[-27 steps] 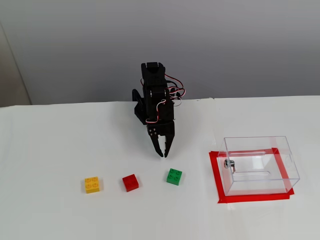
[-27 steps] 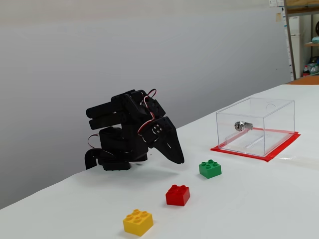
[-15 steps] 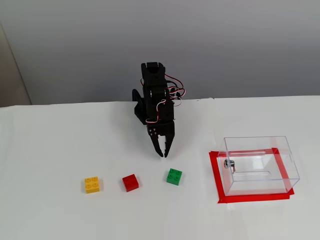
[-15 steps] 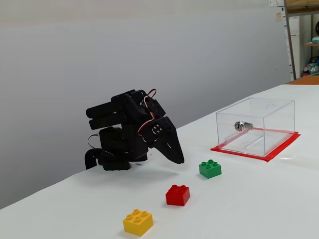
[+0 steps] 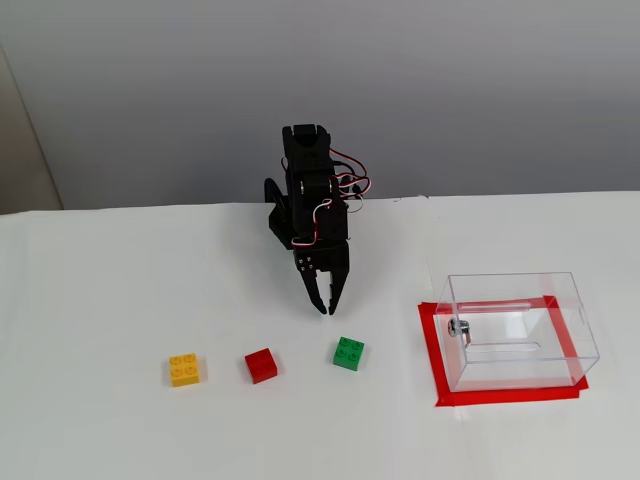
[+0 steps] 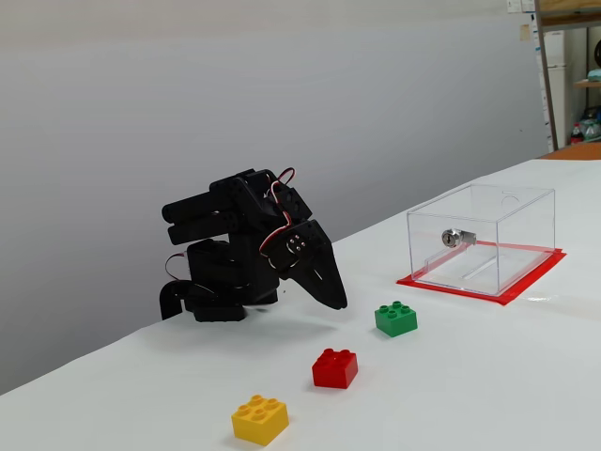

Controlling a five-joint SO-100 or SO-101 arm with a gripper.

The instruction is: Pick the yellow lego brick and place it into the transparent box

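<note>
The yellow lego brick (image 5: 184,369) lies on the white table at the left of a row of three bricks; it also shows in the other fixed view (image 6: 260,419) at the front. The transparent box (image 5: 515,331) stands empty on a red taped patch at the right, with a small metal fitting on its left wall; it shows at the back right in the other fixed view (image 6: 481,239). My black gripper (image 5: 324,304) is shut and empty, folded down with its tip just above the table, behind the red and green bricks and far from the yellow brick; it shows too in the other fixed view (image 6: 336,299).
A red brick (image 5: 261,365) lies in the middle of the row and a green brick (image 5: 348,353) at its right, nearest the gripper tip. Red tape (image 5: 435,360) frames the box. A grey wall stands behind the table.
</note>
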